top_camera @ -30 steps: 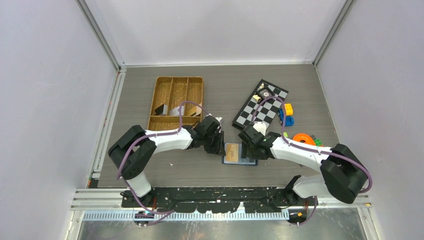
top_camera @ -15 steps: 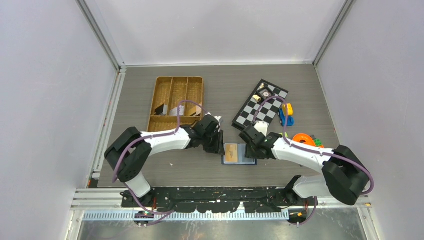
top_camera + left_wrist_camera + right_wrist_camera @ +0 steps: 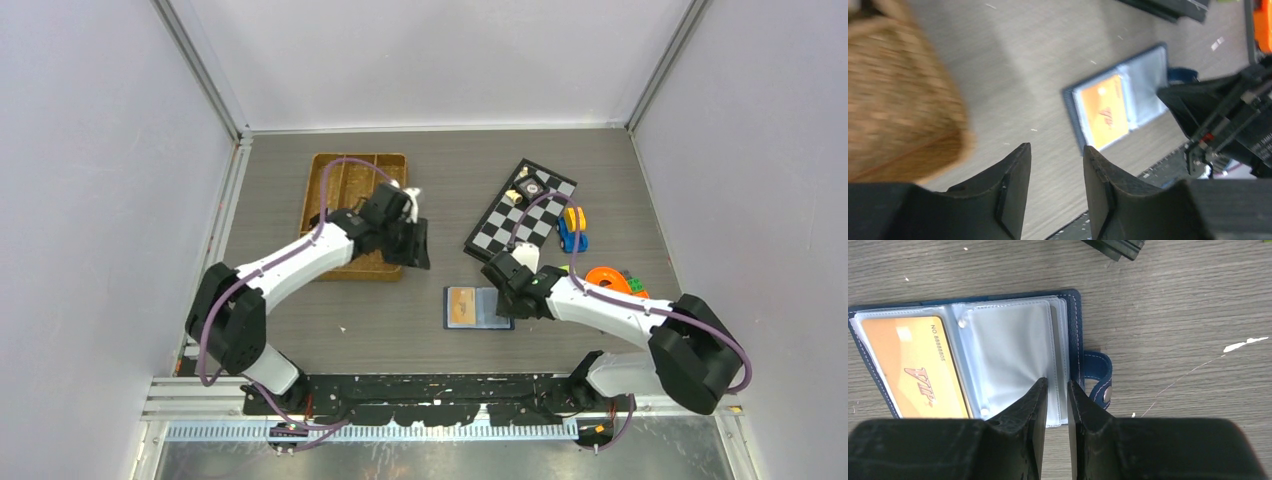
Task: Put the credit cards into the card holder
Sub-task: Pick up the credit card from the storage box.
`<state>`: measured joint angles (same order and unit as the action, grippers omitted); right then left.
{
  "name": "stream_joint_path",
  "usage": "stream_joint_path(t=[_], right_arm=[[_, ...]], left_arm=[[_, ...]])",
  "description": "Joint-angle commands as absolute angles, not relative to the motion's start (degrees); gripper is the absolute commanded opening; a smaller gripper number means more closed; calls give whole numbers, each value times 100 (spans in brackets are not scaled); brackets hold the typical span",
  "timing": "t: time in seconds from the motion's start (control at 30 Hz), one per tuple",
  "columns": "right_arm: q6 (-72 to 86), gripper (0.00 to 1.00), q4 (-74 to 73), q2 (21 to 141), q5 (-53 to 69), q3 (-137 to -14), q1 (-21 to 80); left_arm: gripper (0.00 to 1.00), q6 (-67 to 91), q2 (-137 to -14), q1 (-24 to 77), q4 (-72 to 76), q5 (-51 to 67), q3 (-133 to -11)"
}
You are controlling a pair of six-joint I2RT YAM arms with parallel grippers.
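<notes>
The navy card holder (image 3: 497, 308) lies open on the table, its clear sleeves (image 3: 1013, 347) facing up. An orange credit card (image 3: 462, 305) (image 3: 918, 367) sits in its left sleeve. The snap tab (image 3: 1098, 375) sticks out on the right. My right gripper (image 3: 1058, 387) (image 3: 507, 290) straddles the sleeves' right edge, and only a narrow gap is left between its jaws. One fingertip puckers the plastic. My left gripper (image 3: 1055, 155) (image 3: 412, 243) hovers open and empty by the wicker tray's near right corner. Its view shows the holder (image 3: 1148, 75) and card (image 3: 1103, 112) further off.
The brown wicker tray (image 3: 330, 170) (image 3: 898, 100) stands at the back left, partly under my left arm. A checkerboard (image 3: 520, 205) lies at the back right. A blue toy car (image 3: 572, 240), a yellow piece (image 3: 576, 216) and an orange toy (image 3: 605, 277) lie beside it.
My left arm has swung away from the holder, back and left to the tray, and its jaws have widened. My right gripper's jaws have narrowed over the holder's right edge.
</notes>
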<state>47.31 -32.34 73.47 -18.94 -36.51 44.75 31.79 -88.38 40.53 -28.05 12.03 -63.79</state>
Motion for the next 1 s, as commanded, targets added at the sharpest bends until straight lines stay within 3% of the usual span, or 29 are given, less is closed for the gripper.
stream_joint_path(t=[0.0, 0.27, 0.97], right_arm=[[4758, 27, -3352, 7074, -1850, -3530, 4415], [4595, 44, -3322, 6529, -1731, -3569, 4329], [4458, 50, -3048, 6391, -1368, -3404, 4165]], left_arm=[[47, 2086, -8622, 3148, -4061, 934, -7045], [62, 1325, -9107, 2005, -4322, 447, -7822], [67, 1096, -10998, 1482, -3873, 826, -8783]])
